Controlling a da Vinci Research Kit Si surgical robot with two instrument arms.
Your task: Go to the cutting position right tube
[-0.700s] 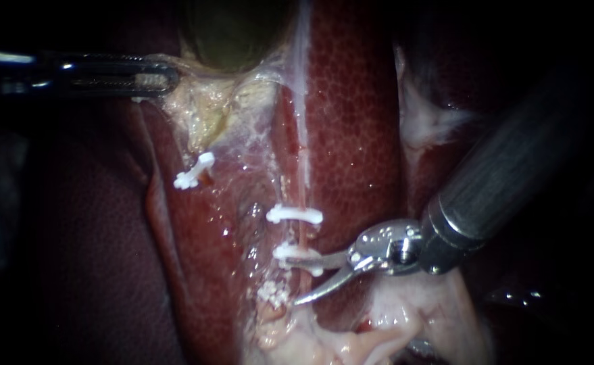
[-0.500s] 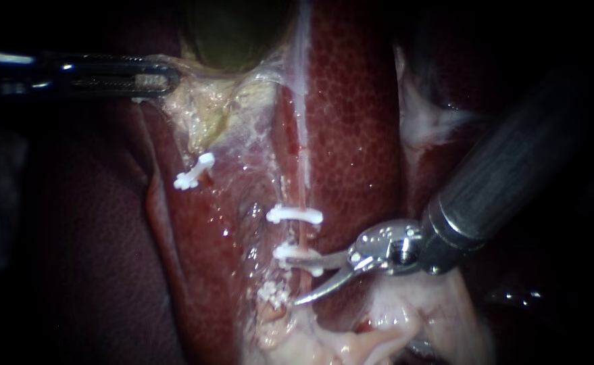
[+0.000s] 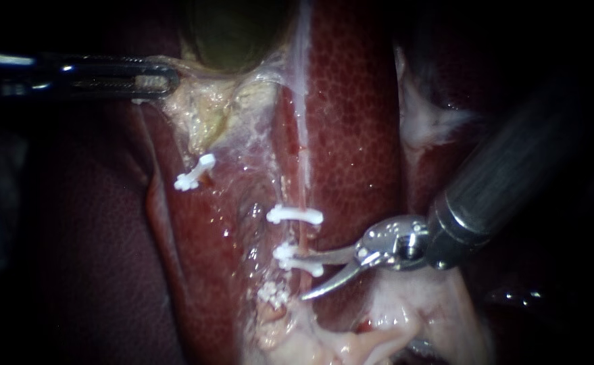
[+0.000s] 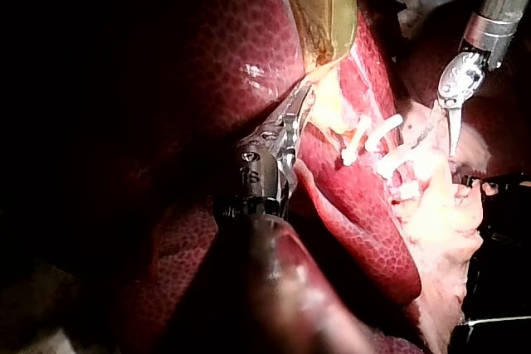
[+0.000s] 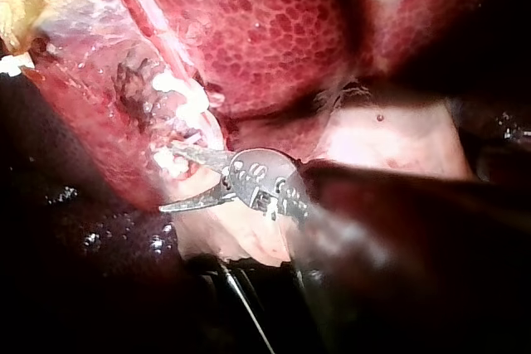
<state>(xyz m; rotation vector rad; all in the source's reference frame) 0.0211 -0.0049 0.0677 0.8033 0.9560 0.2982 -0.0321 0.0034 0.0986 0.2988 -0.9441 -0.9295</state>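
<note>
The right tube (image 3: 303, 155) runs as a thin pale strand down the liver (image 3: 354, 115). It carries two white clips, the upper (image 3: 294, 215) and the lower (image 3: 298, 259), with a third white clip (image 3: 270, 293) below them. My right instrument (image 3: 299, 278) comes in from the right with its blades open. The upper blade lies across the lower clip and the other reaches below it, so they straddle the tube. In the right wrist view the right instrument (image 5: 168, 177) shows the same gap. My left instrument (image 3: 156, 78) is shut on the gallbladder (image 3: 232, 34) edge, as the left wrist view of its jaws (image 4: 297, 113) confirms.
A separate white clip (image 3: 194, 172) sits on a stub at the left, below yellowish dissected tissue (image 3: 209, 111). Pale fatty tissue (image 3: 391, 324) lies under the right instrument's wrist. Dark liver folds surround the field on both sides.
My right instrument has drawn back slightly to the right, and its blade tips stand a little closer together. The left instrument and the clips have not moved.
</note>
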